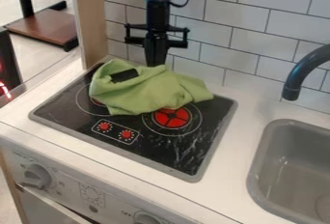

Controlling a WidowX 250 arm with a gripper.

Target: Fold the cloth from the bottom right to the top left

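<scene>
1. Your black gripper (155, 63) hangs upright at the far edge of the soft green cloth (151, 92). Its jaws are closed, but I cannot tell whether they are pinching fabric.
2. Nearest the jaws, the cloth lies bunched just below them and to both sides, on the flat black stovetop (187, 155). Its right end reaches out past the jaws, partly over the red-centred burner ring (171, 118).
3. You look to be late in the fold, with the layers gathered toward the top left but rumpled. I judge it unfinished or loose on the right.
4. If you hold fabric, lay it down to the left, let go, then lift clear. If not, take the lower right edge and carry it up and left; a shallow pinch could slip or drag the whole bundle.
5. Well apart from the jaws, to the right and nearer the camera, a grey sink basin (256, 170) is set into the white surface (233, 155), a round drain (323, 203) in its floor.
</scene>
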